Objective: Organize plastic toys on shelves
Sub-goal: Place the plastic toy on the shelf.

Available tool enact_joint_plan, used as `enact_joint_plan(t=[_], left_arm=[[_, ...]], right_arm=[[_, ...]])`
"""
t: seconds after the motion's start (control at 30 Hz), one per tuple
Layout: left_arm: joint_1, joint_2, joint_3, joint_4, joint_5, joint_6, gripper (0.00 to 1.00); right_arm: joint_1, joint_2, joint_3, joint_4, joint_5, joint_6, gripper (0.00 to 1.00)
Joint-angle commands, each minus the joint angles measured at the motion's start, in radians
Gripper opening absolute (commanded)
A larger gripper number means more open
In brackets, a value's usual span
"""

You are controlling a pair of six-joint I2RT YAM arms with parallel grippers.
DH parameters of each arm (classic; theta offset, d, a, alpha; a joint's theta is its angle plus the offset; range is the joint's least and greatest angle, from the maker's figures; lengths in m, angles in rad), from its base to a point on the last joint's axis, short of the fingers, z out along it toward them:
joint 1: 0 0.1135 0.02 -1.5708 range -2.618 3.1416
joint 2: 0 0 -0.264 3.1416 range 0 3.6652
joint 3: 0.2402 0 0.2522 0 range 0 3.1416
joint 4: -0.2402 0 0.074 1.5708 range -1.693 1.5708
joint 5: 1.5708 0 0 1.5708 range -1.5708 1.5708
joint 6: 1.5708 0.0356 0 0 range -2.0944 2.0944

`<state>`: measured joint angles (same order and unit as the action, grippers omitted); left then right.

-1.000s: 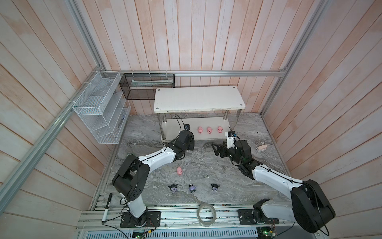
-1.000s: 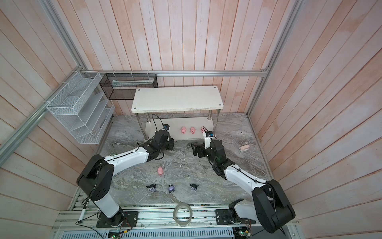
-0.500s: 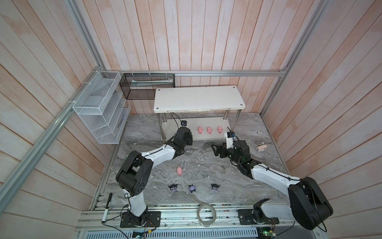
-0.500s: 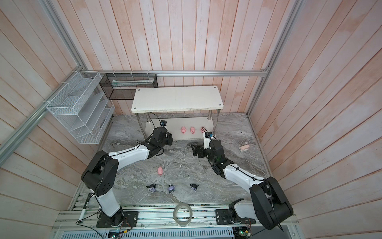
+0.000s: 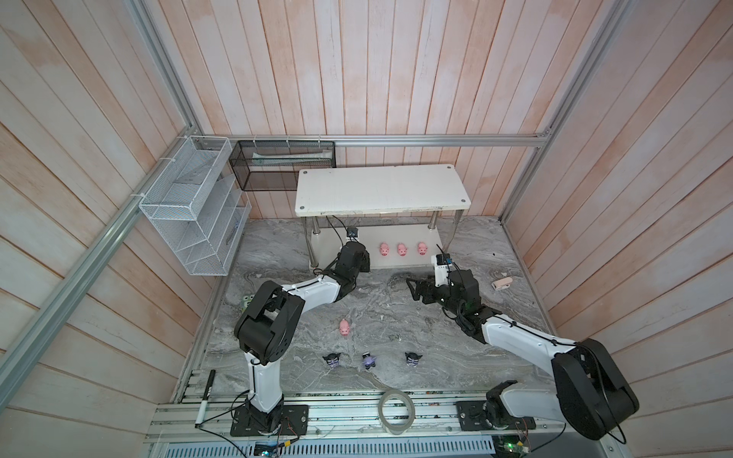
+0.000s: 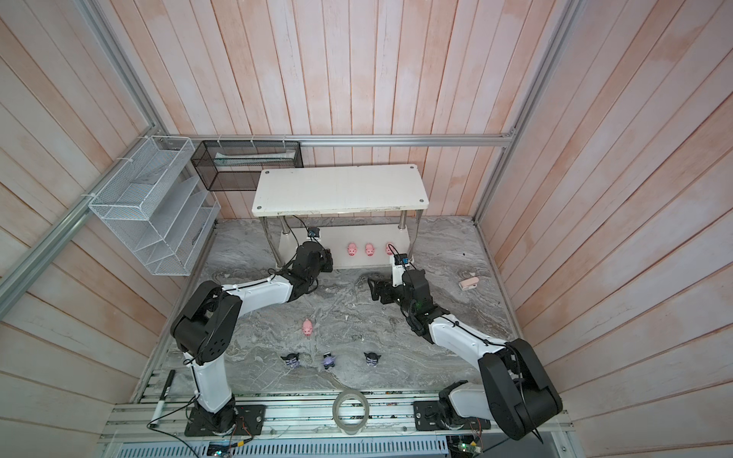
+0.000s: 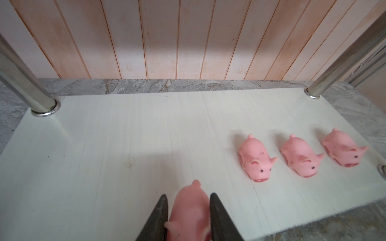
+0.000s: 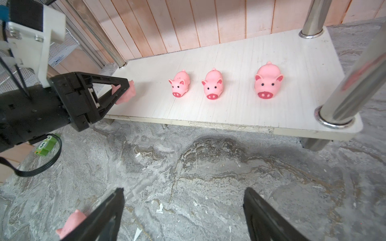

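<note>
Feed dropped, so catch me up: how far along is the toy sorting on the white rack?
Done: three pink pigs stand in a row on the rack's lower board. In hand: the left gripper grips a fourth pig over that board, beside the row. Left: one loose pig and three black-purple figurines sit on the marble table; the right gripper is open and empty.

Lab test cell: aluminium frame (image 5: pixel 436 140), wood-panel walls (image 5: pixel 357 67).
</note>
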<state>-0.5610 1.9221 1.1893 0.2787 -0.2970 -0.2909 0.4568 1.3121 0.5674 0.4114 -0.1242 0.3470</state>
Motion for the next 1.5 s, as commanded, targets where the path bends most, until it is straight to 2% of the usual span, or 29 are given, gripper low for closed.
enact_joint_plan(t=[0.0, 0.27, 0.47, 0.77, 0.87, 1.03, 1.17, 1.47], left_arm=[[0.006, 0.040, 0.050, 0.059, -0.019, 0.010, 0.34], [0.006, 0.112, 0.114, 0.069, -0.042, -0.022, 0.35], [0.006, 0.145, 0.113, 0.080, -0.079, -0.046, 0.35], [0.007, 0.176, 0.110, 0.098, -0.069, -0.082, 0.37], [0.006, 0.178, 0.107, 0.097, -0.064, -0.092, 0.41], [0.007, 0.165, 0.094, 0.100, -0.061, -0.110, 0.59], [0.007, 0.134, 0.080, 0.101, -0.051, -0.110, 0.69], [0.006, 0.009, 0.014, 0.118, 0.005, -0.110, 0.81]], right_arm=[[-0.007, 0.011, -0.009, 0.004, 0.009, -0.005, 0.89], [-0.013, 0.006, -0.014, -0.005, 0.011, -0.006, 0.89], [-0.018, 0.003, -0.023, -0.003, 0.012, -0.001, 0.89], [-0.020, 0.013, -0.023, 0.000, 0.003, 0.006, 0.89], [-0.018, 0.016, -0.019, -0.001, 0.004, 0.004, 0.89], [-0.021, 0.019, -0.016, 0.001, 0.001, 0.003, 0.89], [-0.020, 0.024, -0.017, 0.004, -0.002, 0.004, 0.89], [-0.026, 0.019, -0.029, 0.014, -0.002, 0.007, 0.89]])
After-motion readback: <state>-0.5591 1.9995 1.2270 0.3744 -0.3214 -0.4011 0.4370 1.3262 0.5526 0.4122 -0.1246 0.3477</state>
